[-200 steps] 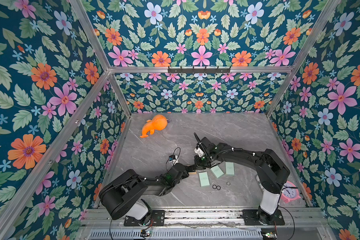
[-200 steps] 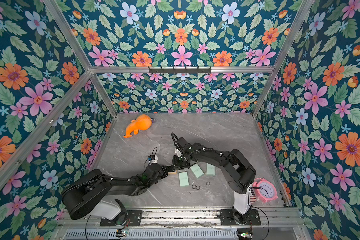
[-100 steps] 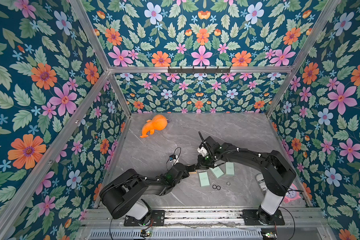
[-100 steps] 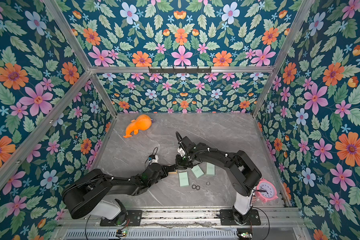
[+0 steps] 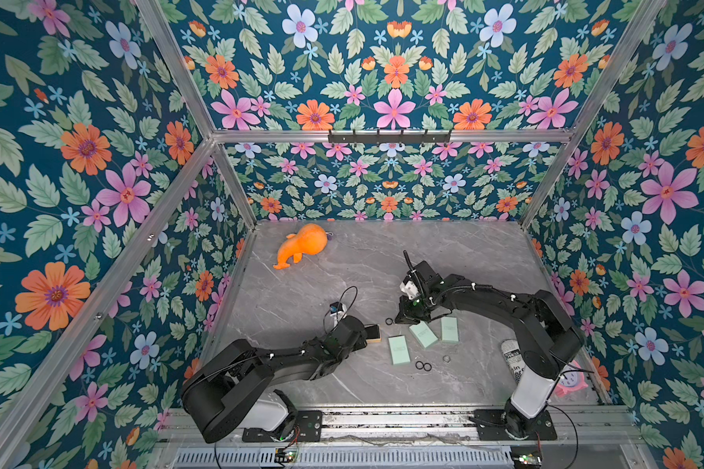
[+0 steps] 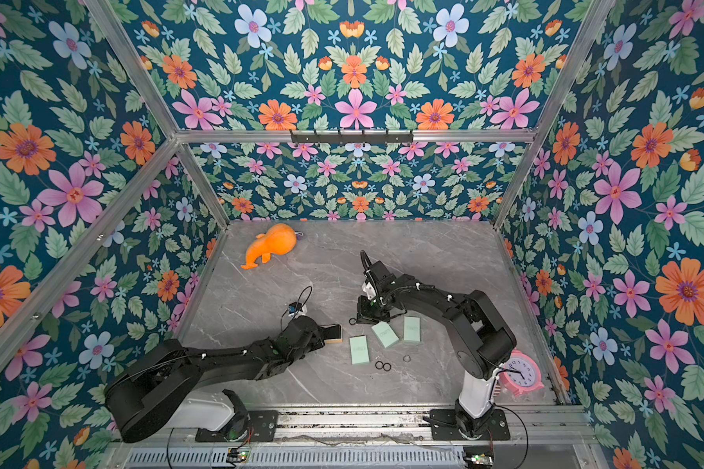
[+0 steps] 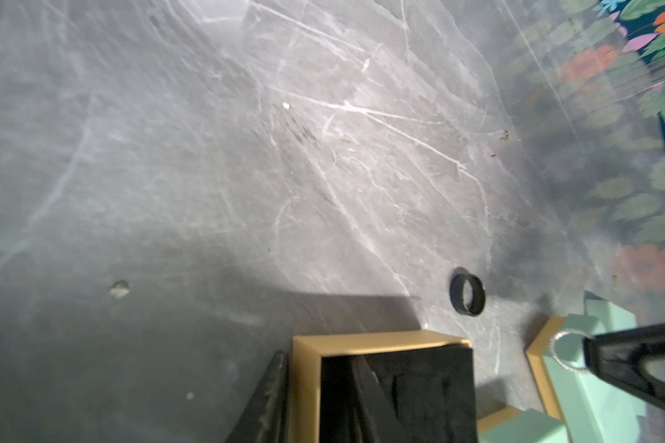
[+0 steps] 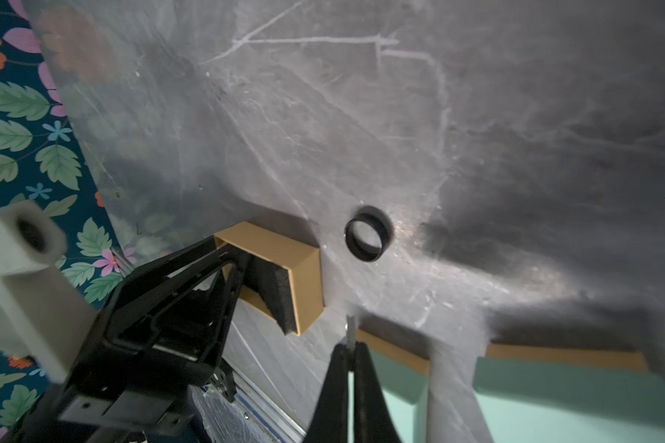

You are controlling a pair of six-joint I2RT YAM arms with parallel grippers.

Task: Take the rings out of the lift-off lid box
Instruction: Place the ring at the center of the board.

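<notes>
Box (image 7: 381, 341), tan card walls, black ring (image 7: 467, 295), glittery silver ring (image 7: 554, 345)

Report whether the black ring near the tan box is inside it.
Out. The black ring rests on the table beside the tan box.

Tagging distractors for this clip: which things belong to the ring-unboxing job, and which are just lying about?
Job: tan box in left claw; silvery ring in right claw; loose rings; mint-green boxes.
Lying about: orange plush toy; pink alarm clock.
</notes>
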